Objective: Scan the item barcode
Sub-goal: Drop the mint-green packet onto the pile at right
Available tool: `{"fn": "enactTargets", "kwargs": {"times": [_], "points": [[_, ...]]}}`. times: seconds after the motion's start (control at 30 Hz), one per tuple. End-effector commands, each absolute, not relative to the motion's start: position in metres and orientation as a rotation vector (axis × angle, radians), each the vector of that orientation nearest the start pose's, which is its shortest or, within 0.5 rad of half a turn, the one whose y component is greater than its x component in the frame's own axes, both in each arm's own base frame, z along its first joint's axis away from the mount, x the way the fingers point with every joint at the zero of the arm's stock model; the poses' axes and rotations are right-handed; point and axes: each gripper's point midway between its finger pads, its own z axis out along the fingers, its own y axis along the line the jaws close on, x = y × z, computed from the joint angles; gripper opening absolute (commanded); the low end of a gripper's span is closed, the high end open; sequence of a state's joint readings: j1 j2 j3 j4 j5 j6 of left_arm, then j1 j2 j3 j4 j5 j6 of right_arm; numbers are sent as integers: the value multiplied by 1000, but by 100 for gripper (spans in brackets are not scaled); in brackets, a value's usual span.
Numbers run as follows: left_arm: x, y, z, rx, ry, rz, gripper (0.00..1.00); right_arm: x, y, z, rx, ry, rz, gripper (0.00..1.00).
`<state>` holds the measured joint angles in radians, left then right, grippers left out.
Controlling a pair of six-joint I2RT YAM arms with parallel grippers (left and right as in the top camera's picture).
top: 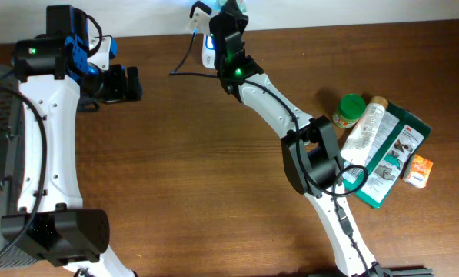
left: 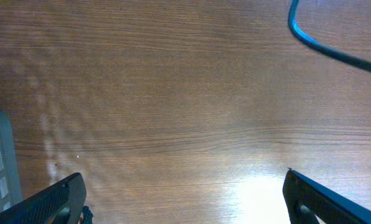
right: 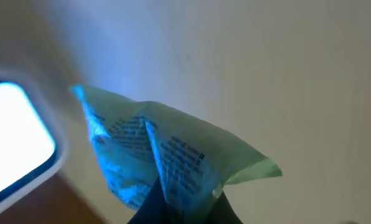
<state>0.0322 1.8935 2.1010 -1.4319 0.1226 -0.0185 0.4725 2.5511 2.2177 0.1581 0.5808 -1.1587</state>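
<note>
At top centre of frame, by scanner (top: 207,45): right gripper (right: 182,208) clenched on packet (right: 166,155). I'd turn printed face square to scanner, hold steady. Left gripper (left: 185,202) released.

The table (top: 198,154) is viewed from straight above and from well off by the overhead camera, with its far edge and a white wall (top: 329,11) lying along the top. The left wrist camera is held close over bare wood near the far left corner and is aimed downward, the left gripper (left: 185,202) framing the lower corners. The right wrist camera is pointed at the wall from very near, at the far edge. Its green packet (right: 166,155) and lit scanner (right: 14,134) are shared with the overhead view.
</note>
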Motion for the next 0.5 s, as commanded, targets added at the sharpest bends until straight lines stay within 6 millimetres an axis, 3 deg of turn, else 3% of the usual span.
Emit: {"fn": "enactTargets", "kwargs": {"times": [0.0,0.1,0.13,0.2,0.23,0.33,0.37,0.47], "points": [[414,-6,248,-29,2774,-167,99,657,227,264,-796,1579,-862,4],[414,-6,248,-30,2774,-166,99,634,205,318,-686,1667,-599,4],[414,-6,248,-30,2774,-166,99,605,197,346,-629,1743,-433,4],[414,-6,248,-30,2774,-166,99,569,189,368,-512,1844,-223,4],[414,-6,248,-30,2774,-166,99,531,173,379,-378,1964,-90,4],[414,-6,248,-30,2774,-166,99,448,118,369,-89,2258,-2,4],[414,-6,248,-30,2774,-166,99,421,92,357,-3,2372,-33,4],[414,-6,248,-30,2774,-166,99,367,26,311,216,2686,-97,4]]}}
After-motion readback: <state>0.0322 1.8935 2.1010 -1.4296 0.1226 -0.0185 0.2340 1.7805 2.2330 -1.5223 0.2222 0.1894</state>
